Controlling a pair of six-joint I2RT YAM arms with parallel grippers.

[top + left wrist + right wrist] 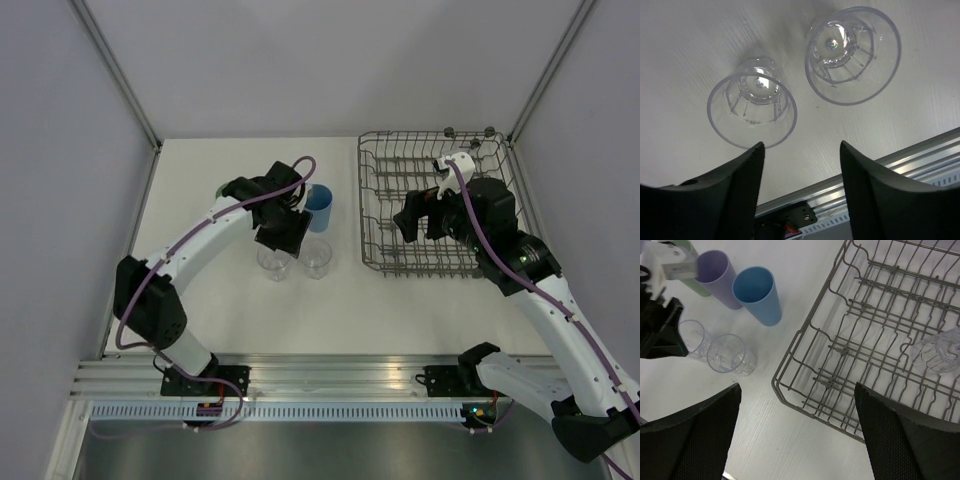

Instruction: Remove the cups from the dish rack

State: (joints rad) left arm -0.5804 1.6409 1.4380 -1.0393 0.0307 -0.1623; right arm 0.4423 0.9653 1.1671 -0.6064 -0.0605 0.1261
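Right gripper [796, 390] is hovering wide open, empty; the clear cup [937, 354] at three o'clock seems light, slippery, best rim-pinched

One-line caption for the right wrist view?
Right gripper open above the dish rack, one clear cup inside; blue tumbler on the table.

In view: 3 clear cups [731, 356], 3 pastel tumblers [757, 292] and 1 dish rack [840, 347].
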